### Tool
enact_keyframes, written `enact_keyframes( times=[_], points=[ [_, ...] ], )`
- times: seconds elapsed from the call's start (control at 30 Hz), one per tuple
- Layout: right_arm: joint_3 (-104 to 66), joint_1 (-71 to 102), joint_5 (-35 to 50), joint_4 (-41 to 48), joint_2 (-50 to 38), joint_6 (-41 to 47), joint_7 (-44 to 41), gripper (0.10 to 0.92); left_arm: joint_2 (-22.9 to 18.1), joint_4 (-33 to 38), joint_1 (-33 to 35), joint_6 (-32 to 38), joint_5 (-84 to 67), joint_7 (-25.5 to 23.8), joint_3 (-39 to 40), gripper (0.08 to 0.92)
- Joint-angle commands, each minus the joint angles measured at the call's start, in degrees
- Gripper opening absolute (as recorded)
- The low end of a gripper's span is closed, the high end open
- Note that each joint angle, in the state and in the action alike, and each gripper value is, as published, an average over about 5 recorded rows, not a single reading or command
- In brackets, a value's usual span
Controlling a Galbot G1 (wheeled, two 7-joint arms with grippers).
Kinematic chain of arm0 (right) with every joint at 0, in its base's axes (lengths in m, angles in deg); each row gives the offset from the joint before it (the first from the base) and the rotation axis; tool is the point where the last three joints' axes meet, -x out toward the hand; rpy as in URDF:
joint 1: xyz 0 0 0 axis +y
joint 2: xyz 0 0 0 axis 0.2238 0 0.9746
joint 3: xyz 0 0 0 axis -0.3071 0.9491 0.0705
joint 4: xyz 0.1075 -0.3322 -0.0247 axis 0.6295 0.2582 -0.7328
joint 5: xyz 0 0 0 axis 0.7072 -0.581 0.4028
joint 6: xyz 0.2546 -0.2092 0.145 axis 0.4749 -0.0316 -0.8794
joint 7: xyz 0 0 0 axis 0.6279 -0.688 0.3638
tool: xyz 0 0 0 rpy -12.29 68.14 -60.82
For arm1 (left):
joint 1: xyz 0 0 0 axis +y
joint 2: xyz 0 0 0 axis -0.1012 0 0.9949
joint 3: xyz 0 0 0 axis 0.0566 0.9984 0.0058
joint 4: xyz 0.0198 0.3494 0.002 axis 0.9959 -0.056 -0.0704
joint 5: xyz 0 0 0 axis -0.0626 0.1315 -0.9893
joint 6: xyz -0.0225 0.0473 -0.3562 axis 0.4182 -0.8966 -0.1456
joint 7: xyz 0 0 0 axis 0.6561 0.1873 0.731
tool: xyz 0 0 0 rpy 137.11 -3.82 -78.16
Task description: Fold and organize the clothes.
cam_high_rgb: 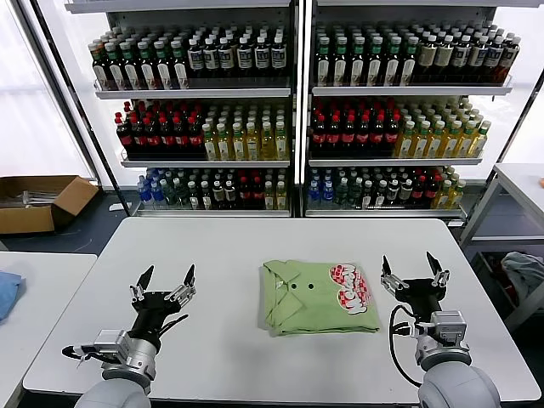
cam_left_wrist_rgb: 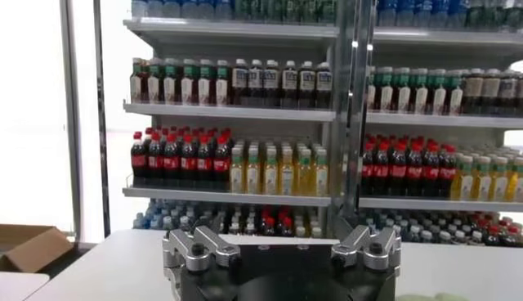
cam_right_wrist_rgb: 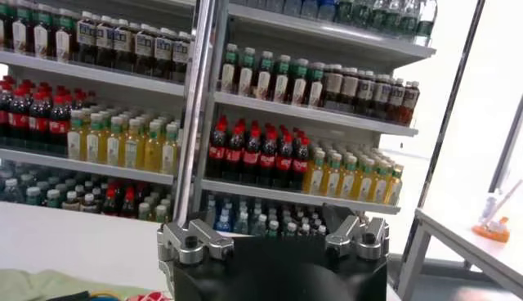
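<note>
Claws idle beside folded shirt

Claws both spread wide, holding nothing: left claw [cam_high_rgb: 162,283] well left, right claw [cam_high_rgb: 414,270] just right of the green shirt [cam_high_rgb: 319,296]. Shirt lies folded mid-table [cam_high_rgb: 221,246], long axis crosswise between them; right arm looks nearer.

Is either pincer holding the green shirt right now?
No: the shirt lies folded on the table, with the left pincer and right pincer open beside it.
</note>
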Motion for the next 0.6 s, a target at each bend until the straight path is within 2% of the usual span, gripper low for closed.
enact_keyframes(
  times=[0.03,0.6],
  points=[
    [-0.42,0.2,0.07,0.16,-0.06,-0.2,-0.06,0.823,0.03,-0.11,-0.19,-1.04,0.83,-1.14,-0.08,0.823],
    [-0.02,0.08,0.15,0.48,0.39,-0.03,-0.15,0.823,-0.68,0.51,0.44,-1.71,1.34,-1.86,0.3,0.823]
  ],
)
